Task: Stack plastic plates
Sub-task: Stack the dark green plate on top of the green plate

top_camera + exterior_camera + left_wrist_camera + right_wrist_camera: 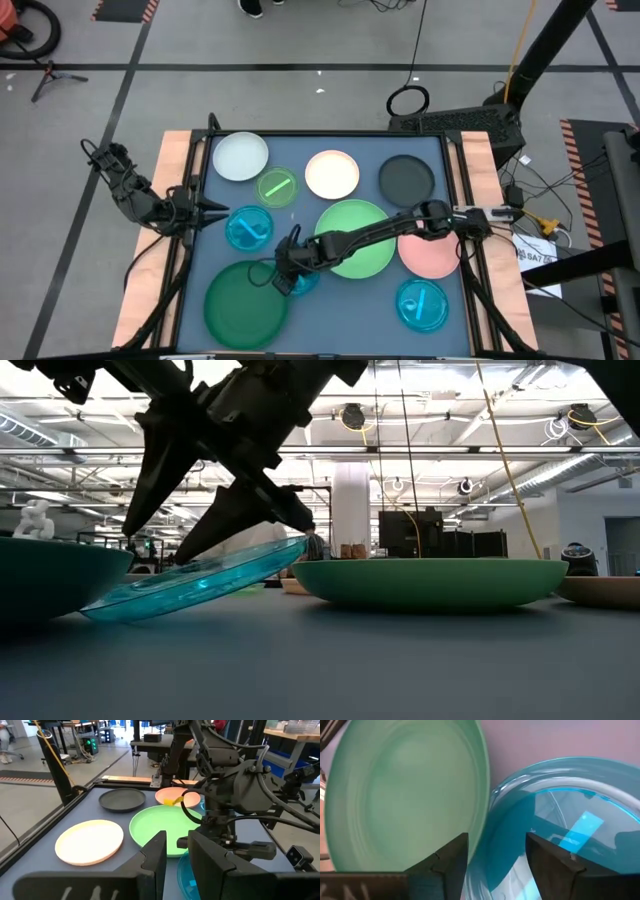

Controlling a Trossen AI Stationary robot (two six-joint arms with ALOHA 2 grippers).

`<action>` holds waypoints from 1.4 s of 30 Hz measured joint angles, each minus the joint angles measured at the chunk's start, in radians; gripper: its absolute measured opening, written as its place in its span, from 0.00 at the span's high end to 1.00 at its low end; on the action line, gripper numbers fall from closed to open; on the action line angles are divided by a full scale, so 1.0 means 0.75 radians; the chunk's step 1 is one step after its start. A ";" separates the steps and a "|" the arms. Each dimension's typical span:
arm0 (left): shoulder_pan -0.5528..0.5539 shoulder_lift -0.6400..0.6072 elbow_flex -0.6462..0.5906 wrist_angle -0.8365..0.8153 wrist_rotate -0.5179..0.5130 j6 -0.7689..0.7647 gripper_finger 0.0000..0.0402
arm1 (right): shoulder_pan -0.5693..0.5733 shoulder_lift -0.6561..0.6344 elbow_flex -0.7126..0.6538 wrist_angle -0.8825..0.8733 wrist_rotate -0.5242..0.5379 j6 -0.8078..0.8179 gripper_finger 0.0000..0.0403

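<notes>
A small translucent cyan plate [303,283] lies between the dark green plate [245,303] and the light green plate [358,240]. In the low view the cyan plate [200,585] is tilted: its left edge [95,613] is on the table and its right rim is raised. My right gripper [497,842] is open, slanting down over it, with the raised rim [495,795] showing between the fingers. My left gripper [218,211] waits at the table's left edge, open and holding nothing. My right gripper stands open at the cyan plate's raised rim [298,545], coming from above at a slant from the table's right. I cannot tell whether a finger touches the rim.
Other plates lie singly on the dark mat: pale blue [241,157], lime [278,186], white [332,173], dark grey [407,178], pink [432,255], and two more cyan ones [248,228] [422,304]. Wooden strips [176,170] border the mat left and right.
</notes>
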 joint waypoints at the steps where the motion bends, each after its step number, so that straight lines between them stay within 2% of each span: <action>1: 0.000 0.000 0.000 0.000 0.000 0.000 0.78 | 0.001 0.000 0.000 0.006 0.000 -0.008 0.53; 17: 0.000 0.000 0.000 0.000 0.000 0.012 0.78 | 0.006 0.087 0.002 0.167 -0.027 -0.059 0.58; 21: 0.000 0.000 0.000 0.000 0.000 0.012 0.78 | 0.005 0.089 0.002 0.184 0.005 -0.059 0.66; 29: 0.000 0.000 0.000 0.000 0.000 0.013 0.78 | 0.001 0.088 0.002 0.235 0.054 -0.056 0.96; 42: -0.001 0.000 0.000 0.000 0.000 0.010 0.78 | -0.046 0.036 0.000 0.454 0.000 -0.198 0.99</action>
